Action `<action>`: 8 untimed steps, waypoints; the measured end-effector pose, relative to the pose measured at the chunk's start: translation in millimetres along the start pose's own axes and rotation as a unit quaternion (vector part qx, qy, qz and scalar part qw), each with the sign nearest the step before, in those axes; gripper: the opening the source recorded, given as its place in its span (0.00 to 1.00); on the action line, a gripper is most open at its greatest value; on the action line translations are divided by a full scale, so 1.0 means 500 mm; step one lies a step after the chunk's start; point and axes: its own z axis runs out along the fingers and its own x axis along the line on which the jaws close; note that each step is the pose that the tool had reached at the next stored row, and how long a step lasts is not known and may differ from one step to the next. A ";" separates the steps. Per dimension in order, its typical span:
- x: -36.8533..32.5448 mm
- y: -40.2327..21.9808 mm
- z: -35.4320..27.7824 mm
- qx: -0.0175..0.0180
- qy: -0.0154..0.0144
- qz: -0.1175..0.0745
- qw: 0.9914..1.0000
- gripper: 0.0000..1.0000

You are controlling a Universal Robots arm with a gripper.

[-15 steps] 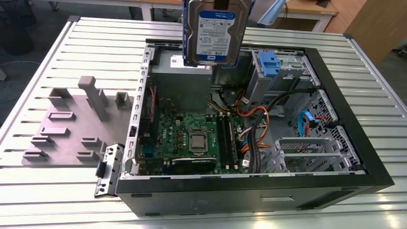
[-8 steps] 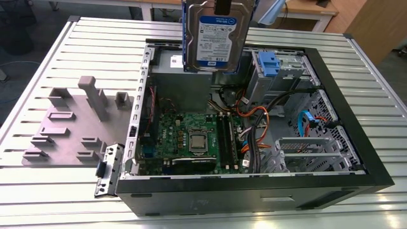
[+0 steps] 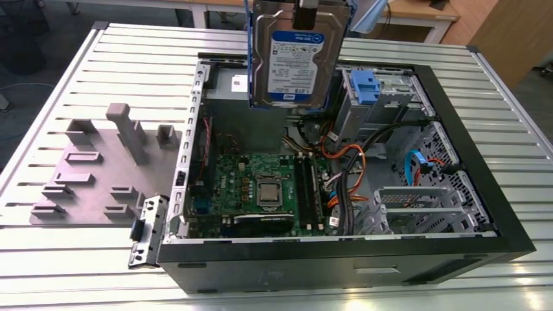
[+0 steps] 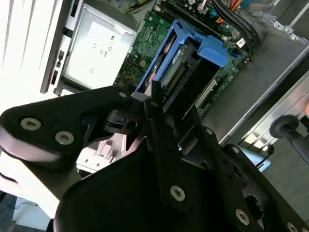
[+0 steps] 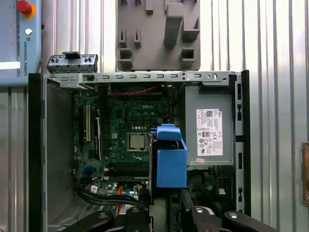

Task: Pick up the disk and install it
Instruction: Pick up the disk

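Disk (image 3: 298, 61) clamped at top edge in closed gripper (image 3: 304, 19), hanging upright. Hovers above open case (image 3: 488, 181) on worktop (image 3: 87, 259), over motherboard (image 5: 130, 121) edge beside power supply (image 5: 210, 128), touching nothing below.

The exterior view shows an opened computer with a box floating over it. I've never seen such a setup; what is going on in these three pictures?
This is one robot arm working on an open computer case that lies on a slatted metal table. The exterior view comes from a camera off the arm. Both wrist views come from cameras riding on the arm, looking past its gripper. The gripper is shut on the disk, a hard drive with blue rails, which hangs above the case, not yet in it. Inside the case is the green motherboard. Beside the case lies a grey holder plate.
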 end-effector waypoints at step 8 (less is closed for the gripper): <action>0.036 -0.001 0.001 0.000 0.011 0.000 1.000 0.35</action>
